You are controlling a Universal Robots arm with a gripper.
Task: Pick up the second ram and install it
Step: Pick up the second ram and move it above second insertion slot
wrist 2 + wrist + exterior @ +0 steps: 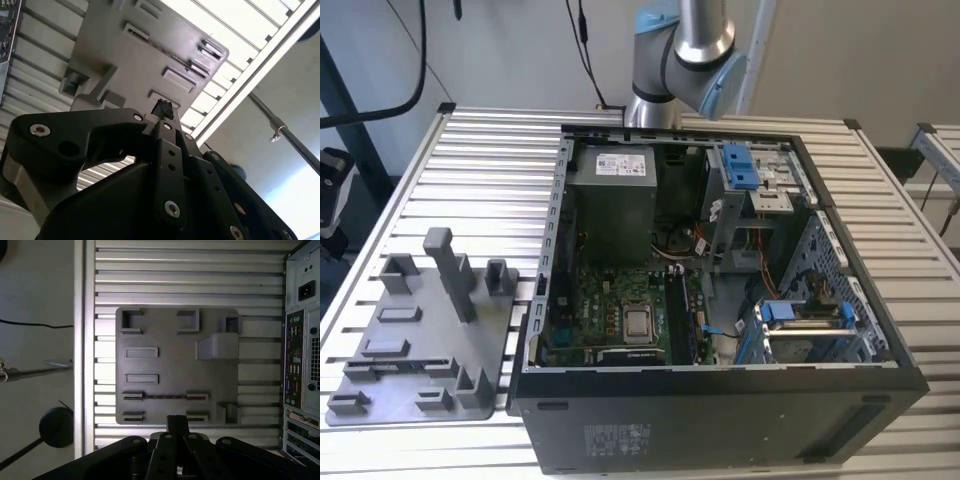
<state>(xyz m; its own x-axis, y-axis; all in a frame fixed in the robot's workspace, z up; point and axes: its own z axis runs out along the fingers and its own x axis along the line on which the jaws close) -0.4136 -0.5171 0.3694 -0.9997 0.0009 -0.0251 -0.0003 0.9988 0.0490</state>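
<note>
**Landmark: grey fixture tray** point(165, 360)

- The gripper point(176, 421) is above the tray's near edge. Its fingers are pressed together, with nothing seen between them.
- The second ram point(165, 396) is a thin dark strip standing on edge. It bridges two slotted holders of the tray, one row in from that edge.
- Obstructions: a tall post point(450, 270) and lower blocks rise from the tray.
- The open computer case point(720, 420) stands just beside the tray, on the exterior view's right.
- Markings: there is a white label on the power supply point(620, 163) and another on the case wall. The print on both is too small to read.
- Clearance: bare slats of the table point(470, 160) surround the tray. The table's edge rail lies on the tray's side opposite the case.
</note>
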